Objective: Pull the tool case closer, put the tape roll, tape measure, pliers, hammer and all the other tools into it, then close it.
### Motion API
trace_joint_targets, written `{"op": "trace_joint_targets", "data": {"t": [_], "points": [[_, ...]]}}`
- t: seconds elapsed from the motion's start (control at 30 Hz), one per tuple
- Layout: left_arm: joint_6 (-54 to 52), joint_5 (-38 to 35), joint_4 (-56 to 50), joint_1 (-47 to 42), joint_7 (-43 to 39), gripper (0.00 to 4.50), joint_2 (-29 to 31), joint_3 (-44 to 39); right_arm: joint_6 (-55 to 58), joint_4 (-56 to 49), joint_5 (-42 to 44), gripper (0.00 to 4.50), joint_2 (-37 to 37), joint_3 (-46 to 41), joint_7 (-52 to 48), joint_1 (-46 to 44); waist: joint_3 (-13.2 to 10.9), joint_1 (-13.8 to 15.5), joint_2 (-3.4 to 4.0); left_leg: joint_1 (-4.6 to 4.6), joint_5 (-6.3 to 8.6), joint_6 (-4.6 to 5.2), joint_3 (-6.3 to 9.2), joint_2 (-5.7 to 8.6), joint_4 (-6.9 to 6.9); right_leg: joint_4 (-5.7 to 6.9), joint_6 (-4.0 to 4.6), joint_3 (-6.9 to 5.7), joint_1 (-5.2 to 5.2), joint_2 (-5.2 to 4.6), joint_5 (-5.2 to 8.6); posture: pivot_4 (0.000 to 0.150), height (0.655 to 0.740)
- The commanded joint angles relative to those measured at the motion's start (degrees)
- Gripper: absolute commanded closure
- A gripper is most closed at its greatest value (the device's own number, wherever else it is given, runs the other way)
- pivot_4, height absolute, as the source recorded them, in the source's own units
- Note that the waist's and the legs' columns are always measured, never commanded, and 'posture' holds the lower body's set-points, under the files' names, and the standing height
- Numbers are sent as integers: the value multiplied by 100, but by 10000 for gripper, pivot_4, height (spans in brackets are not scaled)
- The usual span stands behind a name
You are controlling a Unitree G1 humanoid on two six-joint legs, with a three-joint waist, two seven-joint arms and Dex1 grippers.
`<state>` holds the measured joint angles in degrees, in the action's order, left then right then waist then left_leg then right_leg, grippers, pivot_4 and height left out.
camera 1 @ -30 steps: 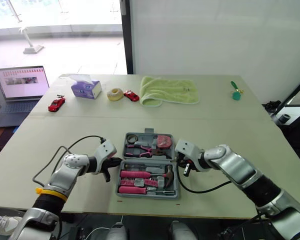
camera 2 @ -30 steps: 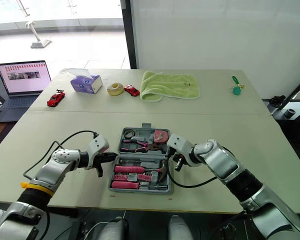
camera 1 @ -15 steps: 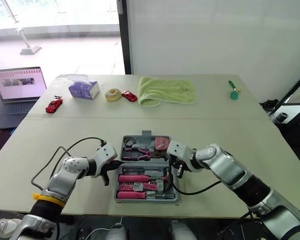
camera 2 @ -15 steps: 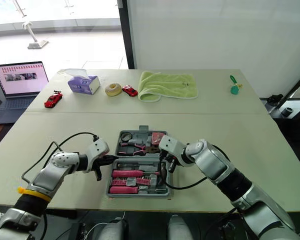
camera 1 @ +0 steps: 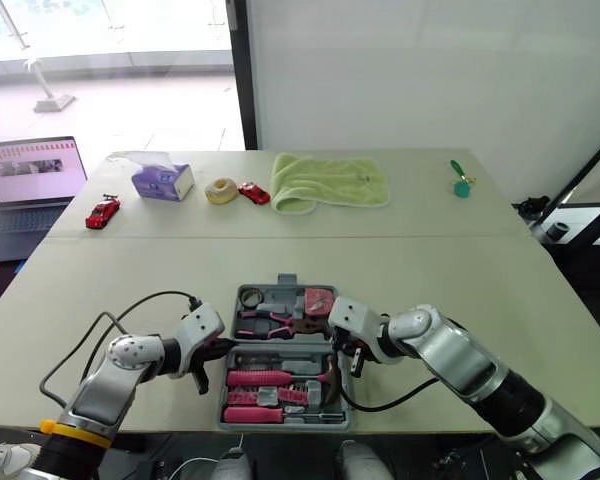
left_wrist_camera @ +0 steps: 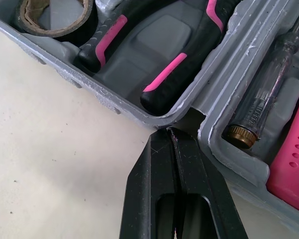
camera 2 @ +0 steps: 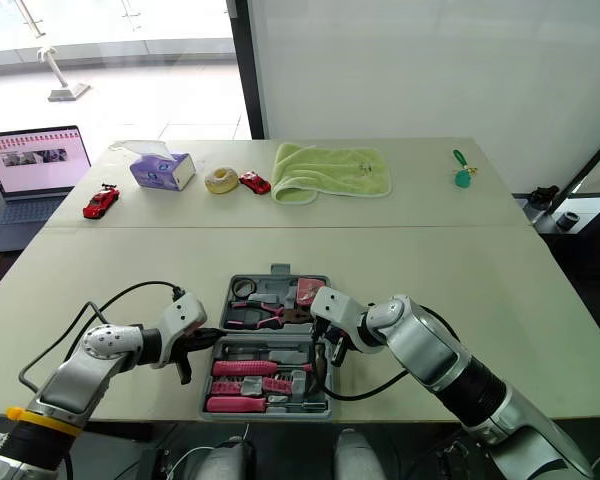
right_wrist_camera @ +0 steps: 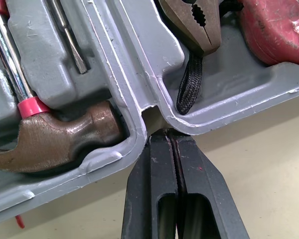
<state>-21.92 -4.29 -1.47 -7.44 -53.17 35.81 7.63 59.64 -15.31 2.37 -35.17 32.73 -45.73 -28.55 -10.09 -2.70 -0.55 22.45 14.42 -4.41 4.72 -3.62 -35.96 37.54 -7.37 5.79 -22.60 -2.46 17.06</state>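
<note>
Lower centre: the left gripper, clenched empty, touches the hinge notch of the one open tool case; the right gripper, also clenched, touches the opposite notch. Inside: one tape roll, one pliers, one tape measure, one hammer.

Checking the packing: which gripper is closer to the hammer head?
Right. The right gripper sits at the case edge beside the hammer head; the left gripper is across the case, by the pliers.
</note>
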Motion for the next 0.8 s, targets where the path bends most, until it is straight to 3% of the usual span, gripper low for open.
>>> {"op": "trace_joint_targets", "data": {"t": [0.03,0.4,0.63,0.67,0.73,0.8], "points": [[-112,-42,-62,178,-88,45000,-31,248,-127,-243,128,44600,208,51,-30,-6,0,-1,0,0,0,0,0,0,0,0,0,0,0,0,0,1500,7400],[-272,3,43,116,43,45000,243,-63,-98,-205,80,44600,-4,-265,114,106,0,-2,-1,-1,0,0,0,0,1,0,1,0,0,0,1,1500,7400],[-809,-763,-760,526,-64,45000,719,-1054,88,-862,194,44600,-539,-1034,218,505,-9,0,-3,8,0,0,-1,-1,7,0,2,2,-13,0,1,1500,7400],[-726,-926,-881,629,-96,45000,697,-1212,77,-982,228,44600,-601,-1139,229,590,-9,13,-3,9,0,0,-1,-1,7,-1,3,2,-14,-1,2,1500,7400],[637,-1293,-991,958,-464,45000,422,-1612,130,-1255,374,44600,-587,-1487,299,816,-10,33,-4,10,0,-1,-2,0,6,-4,10,2,-11,-5,6,1500,7400],[1320,-1570,-1034,1270,-1043,45000,384,-1679,221,-1426,555,44600,-432,-1791,391,995,-10,36,-8,13,1,-3,-8,0,7,-19,18,1,-8,-11,10,1500,7400]]}}
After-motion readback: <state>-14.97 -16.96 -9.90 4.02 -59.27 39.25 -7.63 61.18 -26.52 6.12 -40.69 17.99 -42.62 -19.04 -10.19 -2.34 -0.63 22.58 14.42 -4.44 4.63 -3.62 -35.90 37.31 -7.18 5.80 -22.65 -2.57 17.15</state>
